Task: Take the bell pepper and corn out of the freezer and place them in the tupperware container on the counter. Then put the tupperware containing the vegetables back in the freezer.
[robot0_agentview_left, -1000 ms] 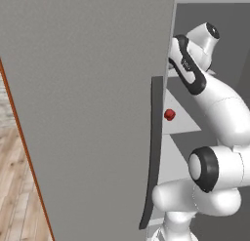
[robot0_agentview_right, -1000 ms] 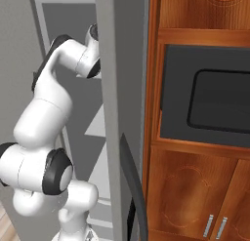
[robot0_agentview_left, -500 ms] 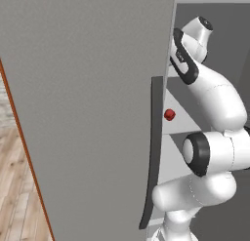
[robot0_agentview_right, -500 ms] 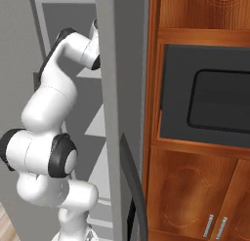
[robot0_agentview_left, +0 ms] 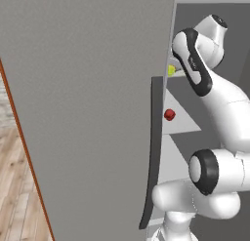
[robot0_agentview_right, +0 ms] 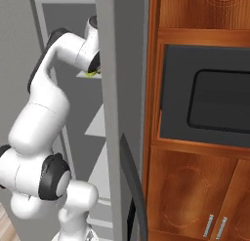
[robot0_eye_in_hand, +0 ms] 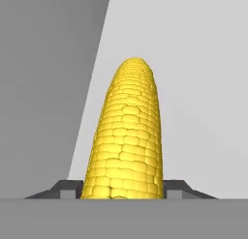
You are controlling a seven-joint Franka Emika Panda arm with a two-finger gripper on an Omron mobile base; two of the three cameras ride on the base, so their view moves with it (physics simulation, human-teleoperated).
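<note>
At the bottom centre of the hand view, the gripper [robot0_eye_in_hand: 123, 189] is pinching the corn [robot0_eye_in_hand: 127, 136], its fingertips [robot0_eye_in_hand: 65, 188] pressing each side.

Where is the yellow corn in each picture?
Left base view: the corn is a small yellow bit peeking past the freezer door's edge, above the red bell pepper.
Right base view: a yellow-green sliver on a shelf, just under the robot's hand.
Hand view: big and in the middle, between the gripper fingertips.
Shared landmark: the pale freezer shelf it lies on.
</note>
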